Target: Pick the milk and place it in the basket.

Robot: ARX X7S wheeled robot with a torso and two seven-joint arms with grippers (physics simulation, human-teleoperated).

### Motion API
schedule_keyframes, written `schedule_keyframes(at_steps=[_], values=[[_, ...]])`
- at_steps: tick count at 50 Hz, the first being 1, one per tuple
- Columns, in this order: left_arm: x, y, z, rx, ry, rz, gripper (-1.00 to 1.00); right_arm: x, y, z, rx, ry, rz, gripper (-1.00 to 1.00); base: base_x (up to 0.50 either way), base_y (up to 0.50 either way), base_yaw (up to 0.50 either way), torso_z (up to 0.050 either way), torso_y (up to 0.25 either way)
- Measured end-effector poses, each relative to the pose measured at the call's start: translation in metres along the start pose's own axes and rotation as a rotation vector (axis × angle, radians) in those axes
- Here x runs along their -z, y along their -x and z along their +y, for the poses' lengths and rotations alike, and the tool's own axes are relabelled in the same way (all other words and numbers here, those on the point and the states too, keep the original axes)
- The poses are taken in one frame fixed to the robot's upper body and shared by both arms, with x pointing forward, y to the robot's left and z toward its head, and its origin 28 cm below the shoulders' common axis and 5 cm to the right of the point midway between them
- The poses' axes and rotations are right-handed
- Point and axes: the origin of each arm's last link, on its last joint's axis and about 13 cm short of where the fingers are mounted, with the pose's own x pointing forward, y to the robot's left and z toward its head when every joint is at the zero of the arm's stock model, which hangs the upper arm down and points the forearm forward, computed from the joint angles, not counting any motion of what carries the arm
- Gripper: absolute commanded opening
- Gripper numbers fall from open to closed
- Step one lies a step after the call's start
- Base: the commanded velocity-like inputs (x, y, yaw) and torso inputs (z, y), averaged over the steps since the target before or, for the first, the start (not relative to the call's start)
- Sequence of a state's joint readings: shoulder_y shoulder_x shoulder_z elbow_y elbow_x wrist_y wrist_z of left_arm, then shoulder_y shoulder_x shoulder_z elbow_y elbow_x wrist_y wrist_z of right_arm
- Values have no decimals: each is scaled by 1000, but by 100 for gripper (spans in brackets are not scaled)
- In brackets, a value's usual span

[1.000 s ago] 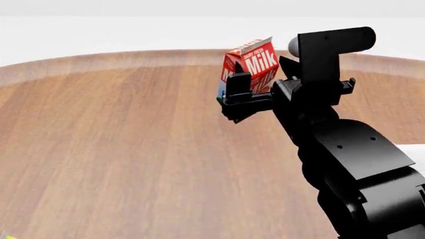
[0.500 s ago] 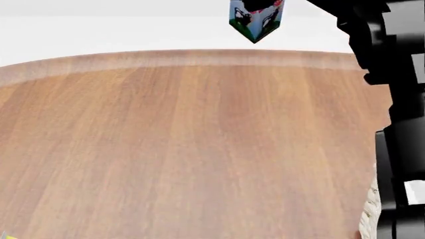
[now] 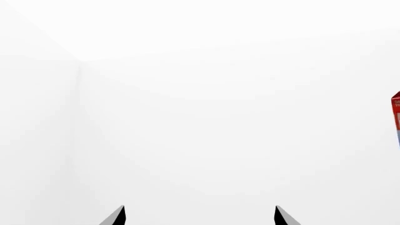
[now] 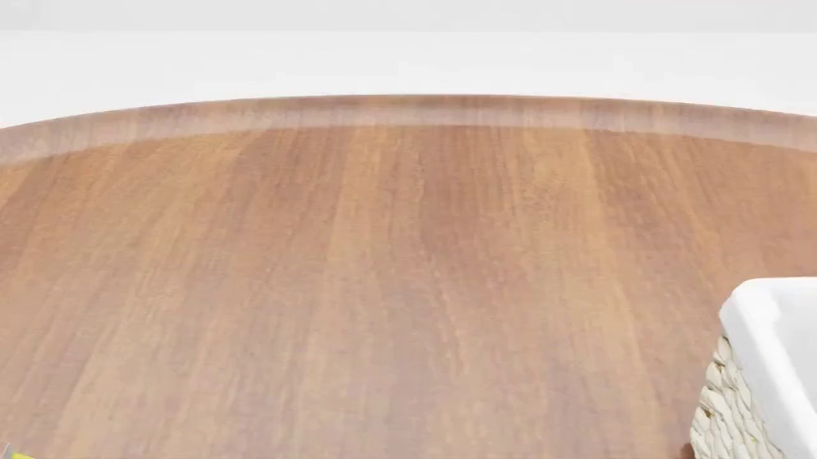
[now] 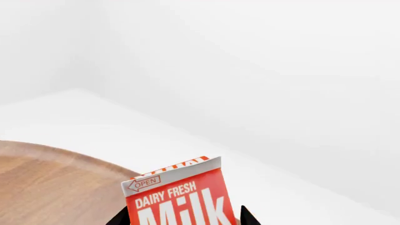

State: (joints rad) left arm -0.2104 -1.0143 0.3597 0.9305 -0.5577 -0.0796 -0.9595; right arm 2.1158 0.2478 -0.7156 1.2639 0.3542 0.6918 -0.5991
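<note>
- Between the two dark fingertips of the right gripper (image 5: 183, 220) sits the milk (image 5: 178, 199): the tips flank the carton's sides at the lower edge of the right wrist view, so I judge the jaws closed on it, red "Dairy Fresh Milk" face toward the camera and gable uppermost.
- Held this way, the milk is high above the table (image 5: 44, 178), whose rounded wooden edge shows below and behind the carton; it is out of the head view altogether.
- As a thing to handle, the carton looks light and stiff-sided, but thin card would dent under hard squeezing. The flat side panels below the gable are the sensible place to grip, and the glossy print may be a little slippery.
- Off to one side, the left gripper (image 3: 198, 216) shows only two dark tips set well apart with nothing between them, so it reads as open and empty, facing blank white wall. A sliver of the carton's red top shows at that view's edge.
- Beyond the milk, the basket (image 4: 763, 330) shows at the near right of the table in the head view: one corner of white cloth folded over woven cream wicker. Its inside is not visible, so I cannot tell what it holds.
</note>
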Motion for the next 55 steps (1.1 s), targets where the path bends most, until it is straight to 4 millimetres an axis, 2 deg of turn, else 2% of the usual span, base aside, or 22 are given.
schedule_keyframes(at_steps=[9, 18, 39, 55], values=[[1, 0, 0, 0, 0, 2, 100, -19, 22, -11, 43, 17, 1, -100, 0, 0, 0, 0, 1], [3, 0, 0, -1, 4, 5, 100, -28, 42, -19, 79, 25, 15, -100, 0, 0, 0, 1, 1], [2, 0, 0, -1, 6, 3, 100, -29, 78, -28, 115, 23, 36, -100, 0, 0, 0, 0, 1], [2, 0, -1, 0, 5, 4, 100, -28, 103, -41, 211, -9, 51, -100, 0, 0, 0, 1, 1]])
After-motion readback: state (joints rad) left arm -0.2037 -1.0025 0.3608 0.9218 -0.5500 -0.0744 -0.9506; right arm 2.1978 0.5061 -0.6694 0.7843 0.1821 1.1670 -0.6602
